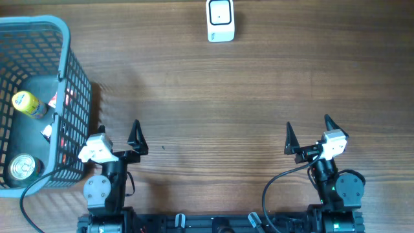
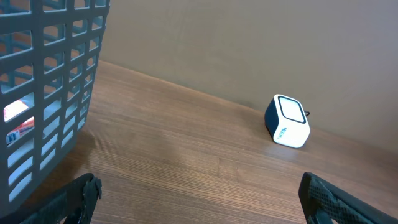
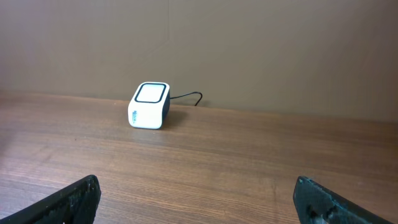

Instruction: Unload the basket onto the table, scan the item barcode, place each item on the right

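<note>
Both the left claw [image 1: 118, 133] and right claw [image 1: 309, 129] hang wide open and empty at the near edge, while the can [image 1: 26, 102] and tin [image 1: 21, 167] lie in the basket [image 1: 65, 39] at left, whose tall mesh wall could snag a reaching claw and tip it.

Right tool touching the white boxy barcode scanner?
Apart. Overhead view shows bare wooden table between the open right tool and the white boxy barcode scanner.

shop checkout mock-up: barcode scanner [image 1: 220, 21] and shopping basket [image 1: 76, 110].
</note>
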